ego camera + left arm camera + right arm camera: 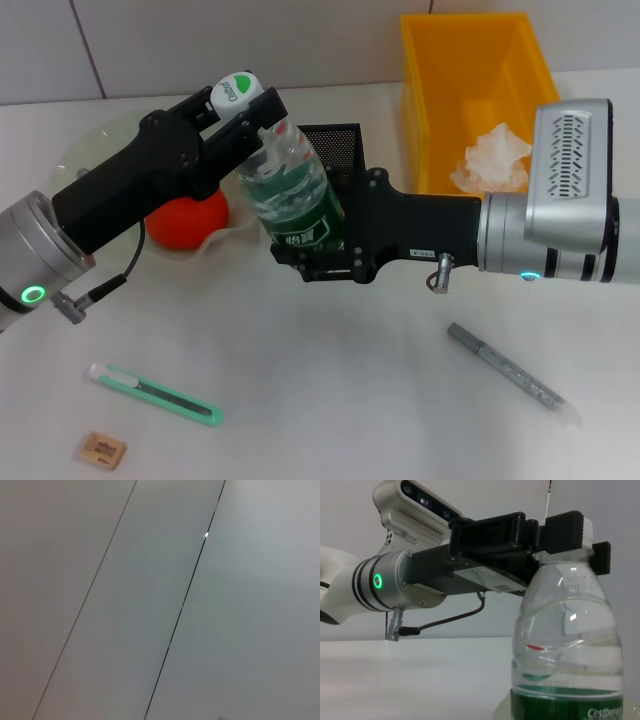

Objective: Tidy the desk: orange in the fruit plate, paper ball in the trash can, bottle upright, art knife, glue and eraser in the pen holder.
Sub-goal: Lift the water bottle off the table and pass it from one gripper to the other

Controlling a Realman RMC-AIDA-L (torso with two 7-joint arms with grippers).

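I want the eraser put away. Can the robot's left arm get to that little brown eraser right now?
Probably not yet. The left gripper is shut on the bottle cap, so it is busy. The eraser lies uncovered near the green art knife, so the way looks free once it lets go.

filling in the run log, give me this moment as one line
left hand: shut on bottle cap | right hand: shut on bottle body | bottle: upright | orange: in fruit plate
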